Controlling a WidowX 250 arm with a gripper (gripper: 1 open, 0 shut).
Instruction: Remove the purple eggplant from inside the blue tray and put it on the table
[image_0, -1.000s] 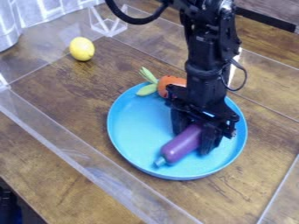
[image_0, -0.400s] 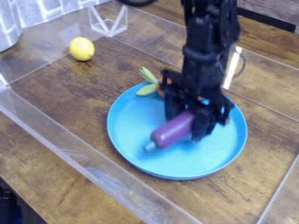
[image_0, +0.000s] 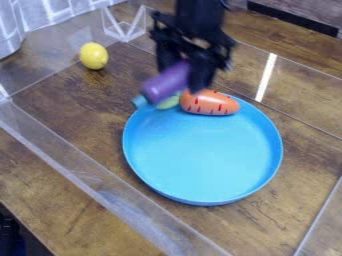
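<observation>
My gripper (image_0: 178, 72) is shut on the purple eggplant (image_0: 164, 83), which hangs tilted in the air above the upper left rim of the blue tray (image_0: 201, 160). The eggplant's blue stem cap points down and left. The image of the gripper and eggplant is blurred by motion. The tray lies flat on the dark wooden table (image_0: 80, 115), its middle bare. An orange carrot (image_0: 210, 103) rests at the tray's far rim, just right of the eggplant.
A yellow lemon (image_0: 92, 56) sits on the table at the upper left. A clear plastic wall (image_0: 80, 160) runs along the table's left and front side. A clear stand (image_0: 127, 22) is at the back.
The gripper lifted the eggplant off the tray floor and carried it up and to the left, past the tray's far rim. The carrot now shows almost fully.
</observation>
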